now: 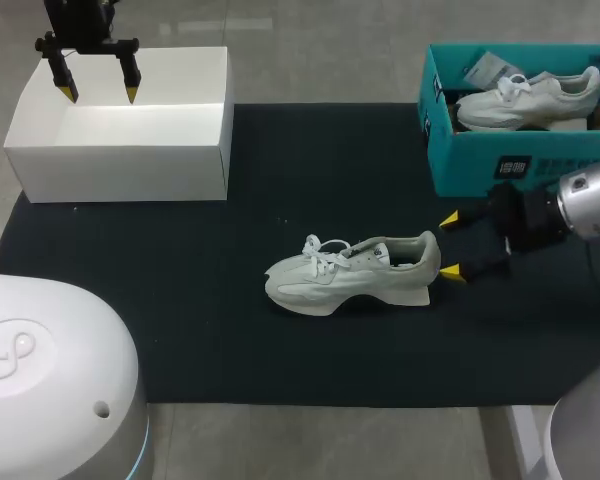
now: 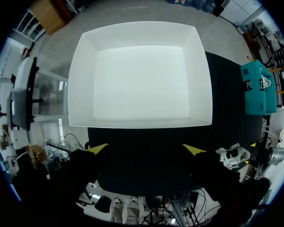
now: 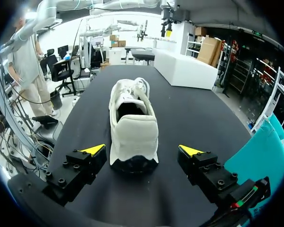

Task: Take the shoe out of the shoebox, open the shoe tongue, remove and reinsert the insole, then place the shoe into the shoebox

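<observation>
Widely spread, right jaws behind shoe (image 1: 352, 273), left jaws over white box (image 1: 130, 165), teal shoebox (image 1: 480, 165)

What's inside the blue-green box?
A white shoe sits in the blue-green box, with a grey paper slip near its toe. The shoe covers most of the floor, so anything under it cannot be seen.

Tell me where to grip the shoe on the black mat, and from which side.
Grip the shoe at its heel, coming from behind with the right gripper. It stands upright on its sole, heel toward that gripper, and the heel looks narrow enough to fit between the open jaws.
</observation>
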